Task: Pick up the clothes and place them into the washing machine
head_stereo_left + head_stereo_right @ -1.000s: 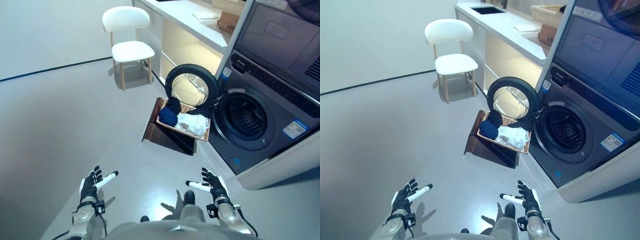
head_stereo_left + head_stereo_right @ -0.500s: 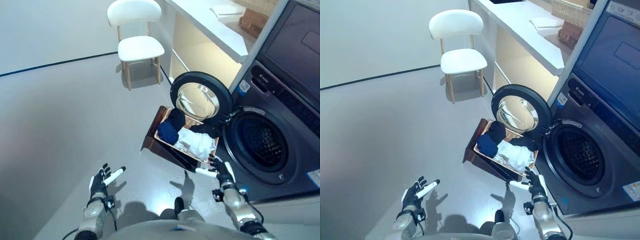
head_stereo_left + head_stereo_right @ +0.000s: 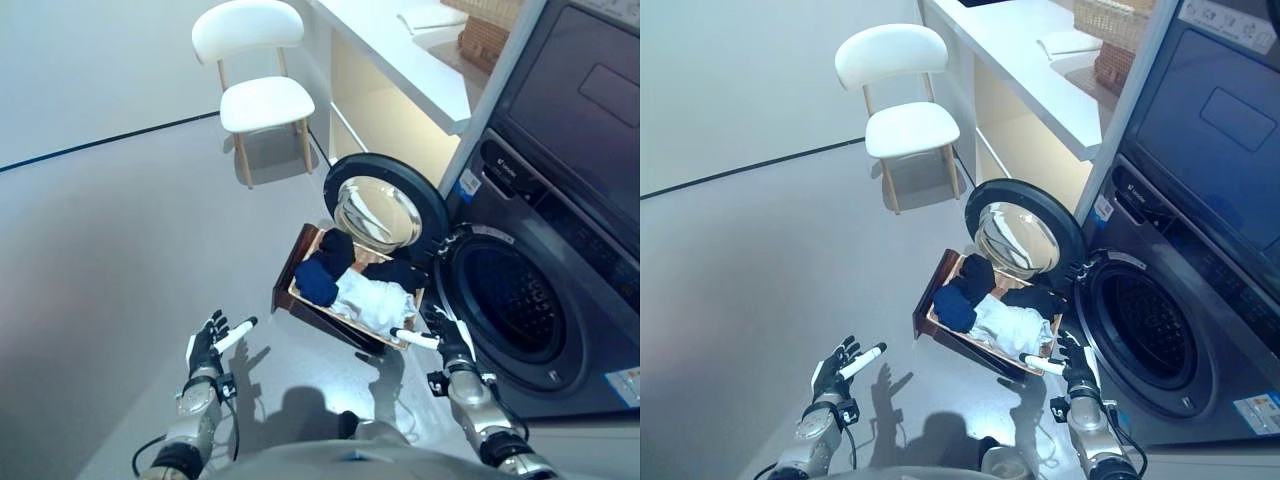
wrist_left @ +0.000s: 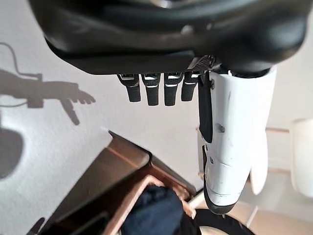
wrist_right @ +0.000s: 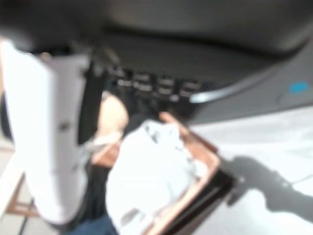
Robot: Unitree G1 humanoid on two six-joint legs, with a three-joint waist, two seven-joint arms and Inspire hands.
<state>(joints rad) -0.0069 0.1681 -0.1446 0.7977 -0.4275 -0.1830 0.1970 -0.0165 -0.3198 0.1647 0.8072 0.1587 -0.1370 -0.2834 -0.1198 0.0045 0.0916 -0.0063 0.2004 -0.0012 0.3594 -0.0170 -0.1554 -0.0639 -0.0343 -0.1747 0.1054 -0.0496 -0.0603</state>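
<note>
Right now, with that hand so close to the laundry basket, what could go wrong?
The right hand, open, hangs at the basket's near rim, so it might bump or tip it. The clothes lie tangled, so one grab could drag several out. The open washer door stands right behind the basket and could catch the arm.

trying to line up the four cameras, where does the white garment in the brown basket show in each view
Left eye view: white garment lies in the brown basket, just past the right robot hand.
Right eye view: same, white garment near the view's centre.
Left wrist view: not in it; only the dark blue garment and the basket's corner.
Right wrist view: blurred white heap at the middle.
Shared landmark: the brown basket's rim.
</note>
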